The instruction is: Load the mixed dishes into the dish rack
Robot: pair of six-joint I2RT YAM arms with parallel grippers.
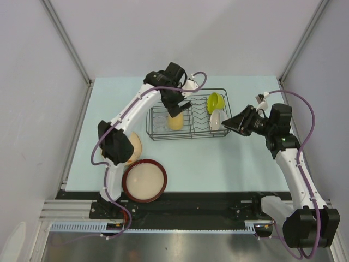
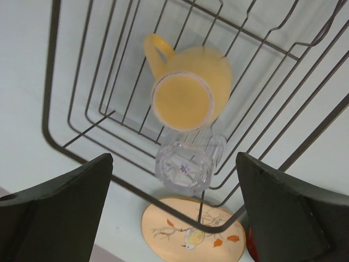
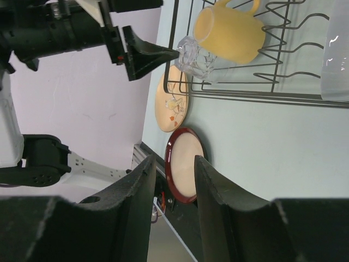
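The black wire dish rack point(image 1: 218, 91) stands mid-table. In it lie a pale yellow mug point(image 1: 175, 121) on its side and a clear glass point(image 1: 158, 121). A lime green bowl point(image 1: 215, 102) and a white bowl stand at its right end. My left gripper point(image 1: 178, 107) hovers open and empty over the mug point(image 2: 191, 90) and glass point(image 2: 185, 166). My right gripper point(image 1: 227, 126) is open and empty just outside the rack's right end. The beige floral plate point(image 1: 134, 147) and the dark-red-rimmed dish point(image 1: 144, 180) lie on the table near the left arm's base.
The left arm covers part of the floral plate from above; the plate shows in the left wrist view point(image 2: 193, 232) beyond the rack's rim point(image 2: 54, 136). In the right wrist view the red-rimmed dish point(image 3: 185, 169) lies near the table's front edge. Grey walls enclose the table.
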